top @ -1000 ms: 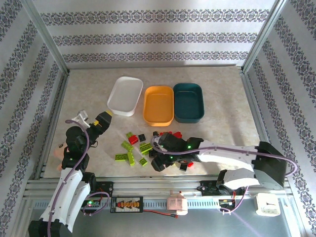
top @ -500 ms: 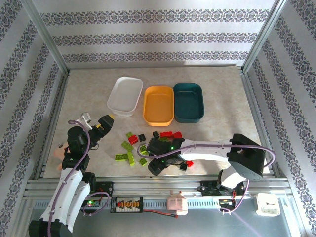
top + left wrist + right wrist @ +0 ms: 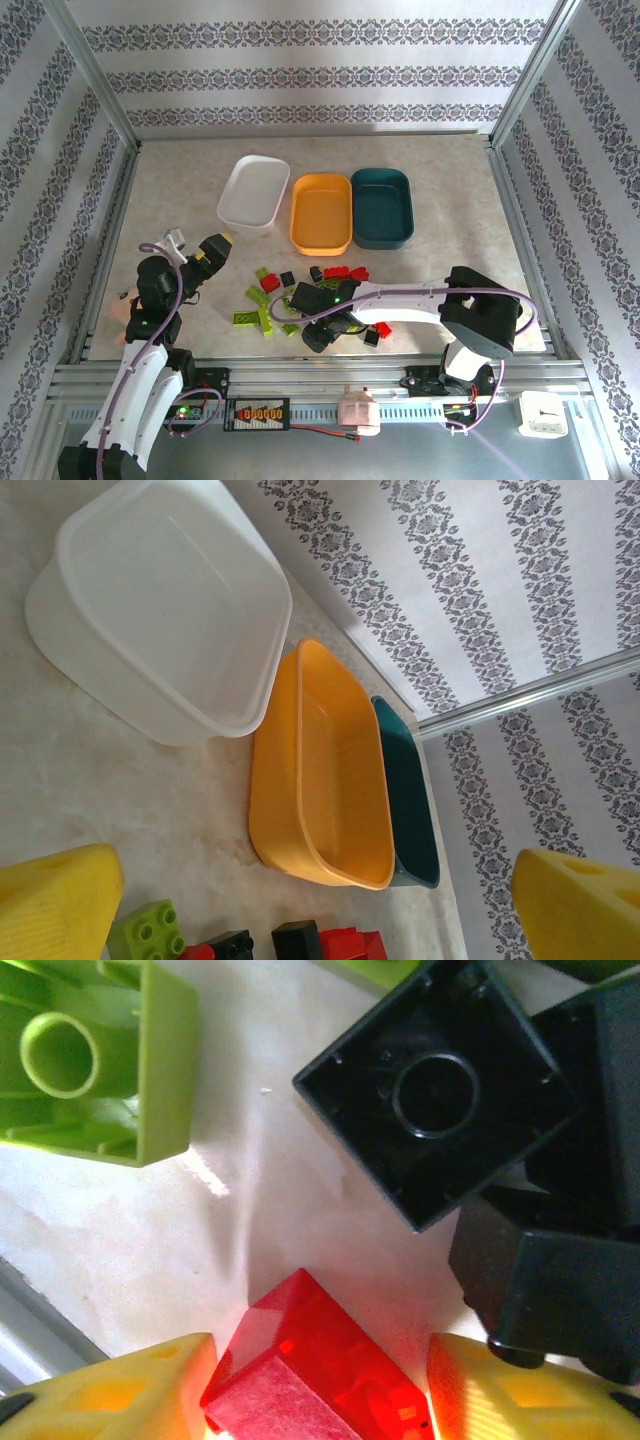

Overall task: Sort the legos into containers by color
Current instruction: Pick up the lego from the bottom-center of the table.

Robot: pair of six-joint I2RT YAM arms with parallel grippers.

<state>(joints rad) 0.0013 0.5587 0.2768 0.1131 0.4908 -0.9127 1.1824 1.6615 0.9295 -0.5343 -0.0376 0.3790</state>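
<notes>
1. Right claw (image 3: 320,1400): narrowed. In the right wrist view its two yellow fingertips (image 3: 110,1390) stand against opposite sides of a red brick (image 3: 300,1370), which lies on the counter (image 3: 260,1210). The claw is still closing around this brick.

2. Near the red brick: a black brick (image 3: 440,1090) lies underside up, just beyond it. A second black piece (image 3: 550,1280) sits to the right, touching the first. A lime green brick (image 3: 90,1060), also underside up, lies to the far left, apart from the others.

3. Left claw (image 3: 210,248): spread wide, holding nothing. It points toward the near end of the white tray (image 3: 253,193).

4. The legos (image 3: 270,300) lie scattered on the counter between the two arms, nearer than the trays.

5. Containers: the white tray, orange-yellow tray (image 3: 321,212) and dark teal tray (image 3: 381,207) stand side by side, left to right, beyond the bricks.
</notes>
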